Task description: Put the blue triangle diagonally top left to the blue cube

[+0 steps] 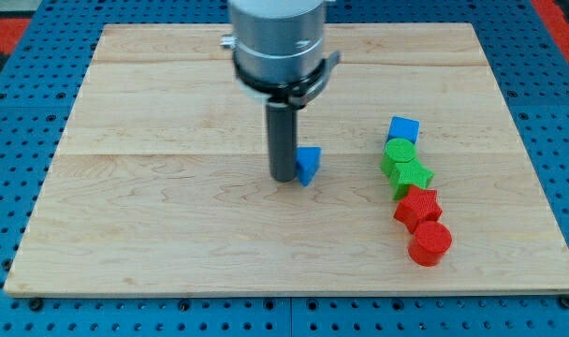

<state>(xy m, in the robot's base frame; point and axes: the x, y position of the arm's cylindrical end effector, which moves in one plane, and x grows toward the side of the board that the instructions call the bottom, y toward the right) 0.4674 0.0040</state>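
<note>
We are resting my tip [284, 177] on the wooden board [153, 215], touching the blue triangle [309, 165] on that block's left side in the view; the rod is bare and holding nothing. The blue cube [403, 129] is sitting well to the triangle's right and slightly toward the view's top. Below the cube a column is running down: green cylinder [400, 150], green star [409, 174], red star [418, 207], red cylinder [430, 244].

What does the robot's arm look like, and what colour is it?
The arm is a fat, shiny silver-grey cylinder coming down from the view's top. A dark ring wraps its lower edge. Below that hangs a straight dark grey rod, ending in my tip. No cables or markings show.
</note>
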